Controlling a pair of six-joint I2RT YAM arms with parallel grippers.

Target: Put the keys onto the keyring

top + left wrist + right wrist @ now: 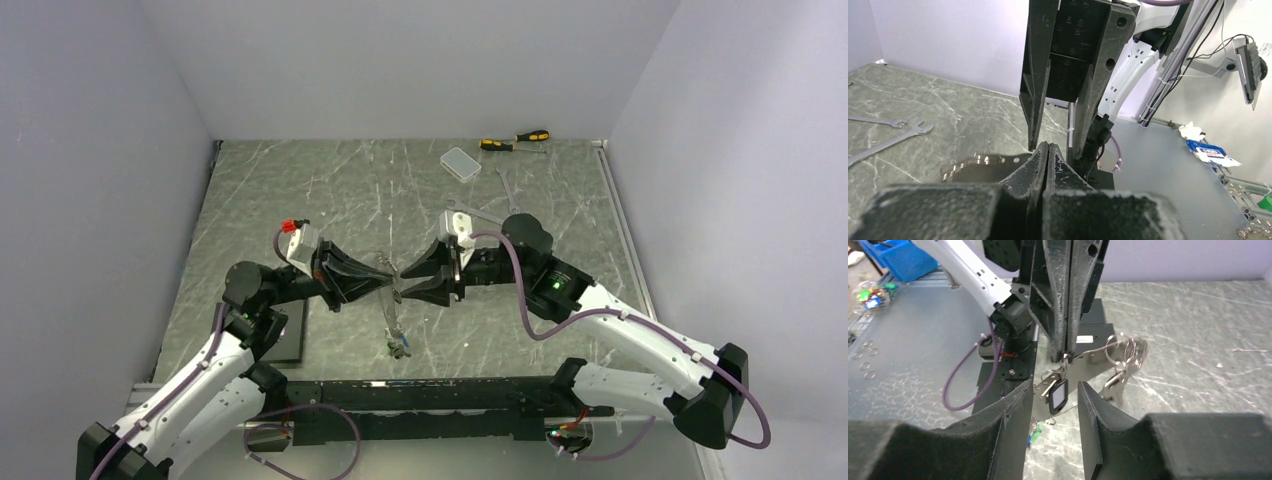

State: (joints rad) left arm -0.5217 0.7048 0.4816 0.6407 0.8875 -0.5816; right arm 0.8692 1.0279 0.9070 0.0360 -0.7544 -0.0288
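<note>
My left gripper [388, 278] is shut, and the keyring [392, 312] hangs from its fingertips as a flat metal strip. In the right wrist view those shut tips [1065, 356] come down from above. Below them dangle small rings, a black-tagged key [1058, 395] and silver keys [1115, 382]. A green and a blue key [1034, 435] hang lowest on the strip [1066, 411], high above the table [399, 347]. My right gripper [1055, 385] faces the left one tip to tip. It is open, one finger on each side of the black-tagged key, and touches nothing.
Long silver wrenches [888, 142] lie on the marble top behind the grippers [505, 188]. A clear plastic box [461, 162] and yellow-black screwdrivers [515, 140] sit at the far edge. A black plate [290, 335] lies by the left arm.
</note>
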